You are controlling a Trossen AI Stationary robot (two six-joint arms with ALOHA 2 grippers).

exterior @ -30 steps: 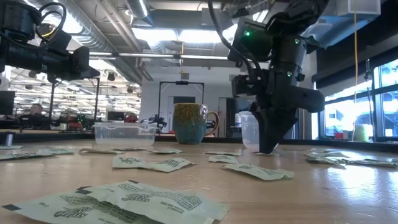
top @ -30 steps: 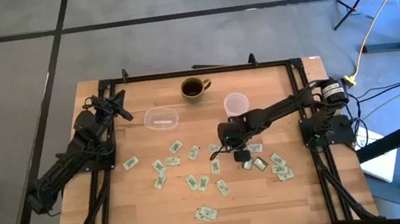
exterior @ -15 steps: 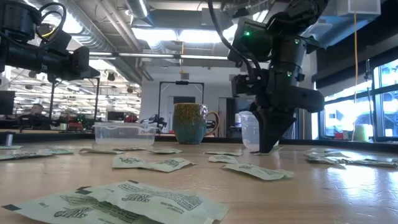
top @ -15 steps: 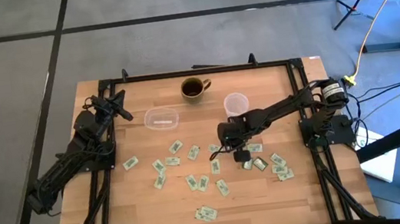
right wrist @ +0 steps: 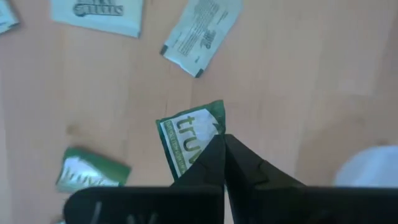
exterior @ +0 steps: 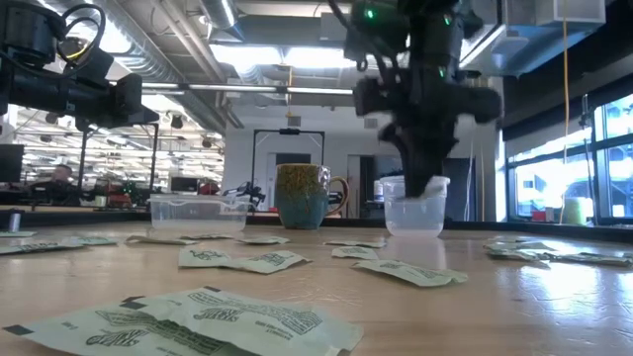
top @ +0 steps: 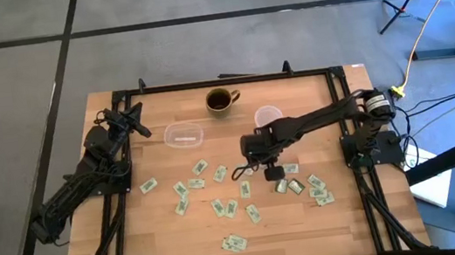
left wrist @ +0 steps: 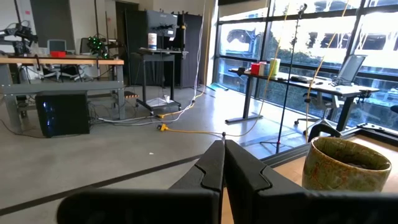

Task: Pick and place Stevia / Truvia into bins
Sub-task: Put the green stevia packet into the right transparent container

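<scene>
Sachets (top: 225,207) litter my surface (top: 172,240); right tool (right wrist: 221,144) pinches one Truvia sachet (right wrist: 186,142), lifted beside the round cup (top: 267,115). Mug (top: 220,101) and tub (top: 184,136) stand near. Left tool (left wrist: 222,163) waits closed

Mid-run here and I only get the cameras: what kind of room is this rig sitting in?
Probably an open-plan robotics lab or workshop. The low view shows exposed ceiling ducts and strip lights. The left wrist view shows a bare concrete floor with trailing cables, a workbench with equipment, and desks beside tall windows.
</scene>
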